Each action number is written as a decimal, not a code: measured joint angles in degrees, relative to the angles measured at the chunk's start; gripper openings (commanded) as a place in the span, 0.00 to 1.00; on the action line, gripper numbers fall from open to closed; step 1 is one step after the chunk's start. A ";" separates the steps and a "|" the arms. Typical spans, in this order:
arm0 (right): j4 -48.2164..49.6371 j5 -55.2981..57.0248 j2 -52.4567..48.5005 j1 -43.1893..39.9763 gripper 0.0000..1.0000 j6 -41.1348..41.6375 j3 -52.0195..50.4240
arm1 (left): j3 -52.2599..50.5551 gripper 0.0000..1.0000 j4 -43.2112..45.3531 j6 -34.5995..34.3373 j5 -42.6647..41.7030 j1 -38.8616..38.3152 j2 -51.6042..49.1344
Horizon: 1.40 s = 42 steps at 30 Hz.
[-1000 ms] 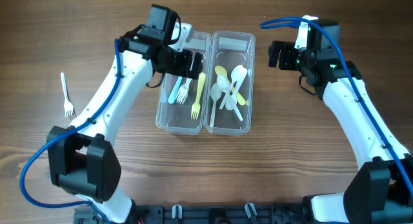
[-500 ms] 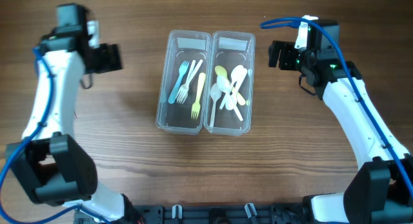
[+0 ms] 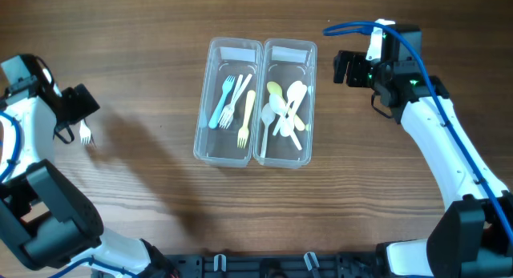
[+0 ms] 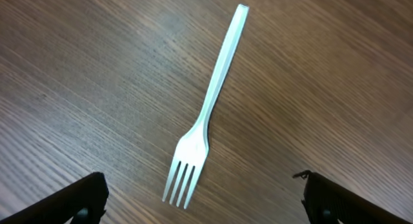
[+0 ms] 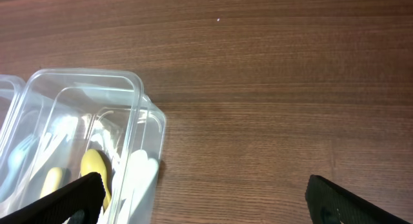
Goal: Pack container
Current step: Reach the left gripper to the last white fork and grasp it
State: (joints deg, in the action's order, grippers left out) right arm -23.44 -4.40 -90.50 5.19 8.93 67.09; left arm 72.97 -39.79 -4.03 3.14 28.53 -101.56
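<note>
- White plastic fork (image 4: 208,114) lies flat on the wooden table (image 4: 335,69), with its tines toward our left wrist camera and its handle pointing away.
- We see our left gripper (image 4: 205,201) hanging over it with its jaws spread wide, one fingertip to either side of the tines, holding nothing.
- From overhead, we find this fork at the far left edge of the table, just beside the left gripper and well apart from the two clear containers in the middle.
- We see the containers standing side by side and touching. The fork container (image 3: 200,138), nearer the left arm, holds blue, white and yellow forks (image 3: 232,106). The spoon container (image 3: 311,86) holds yellow and white spoons (image 3: 284,110).
- We see our right gripper (image 5: 206,201) likewise spread and empty, hovering near a corner of the spoon container without touching it.
</note>
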 measured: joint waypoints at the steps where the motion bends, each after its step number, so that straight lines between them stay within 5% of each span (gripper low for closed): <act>1: 0.02 0.02 0.00 0.00 1.00 0.00 0.00 | -0.39 0.98 0.76 -0.04 -0.17 0.07 -0.02; 18: 0.02 0.00 0.00 0.00 1.00 0.00 0.00 | -0.87 0.96 9.81 0.13 -3.21 0.04 -12.46; 20: 0.00 0.02 0.00 0.00 1.00 0.00 0.00 | -0.87 0.86 10.54 0.31 -3.58 0.04 -12.57; 23: 0.00 0.00 0.00 0.00 1.00 0.00 0.00 | -0.87 0.25 10.75 0.15 -3.91 0.04 -12.59; 25: 0.00 0.02 0.00 0.02 1.00 0.00 0.00 | -0.87 0.14 10.73 0.28 -4.09 0.04 -12.63; 29: 0.00 0.00 0.00 0.00 1.00 0.00 0.00 | -0.87 0.04 10.69 0.39 -4.48 0.04 -12.68; 34: 0.00 0.02 0.00 0.00 1.00 0.00 0.00 | -0.87 0.04 10.69 0.46 -7.21 0.04 -12.68; 42: 0.00 0.00 0.00 0.00 1.00 0.00 0.00 | -0.94 0.04 11.41 0.44 -22.99 0.04 -12.04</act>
State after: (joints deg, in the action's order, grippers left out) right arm -23.44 -4.40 -90.50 5.19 8.93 67.09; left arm 72.03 -28.38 -3.60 -19.86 28.58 -113.60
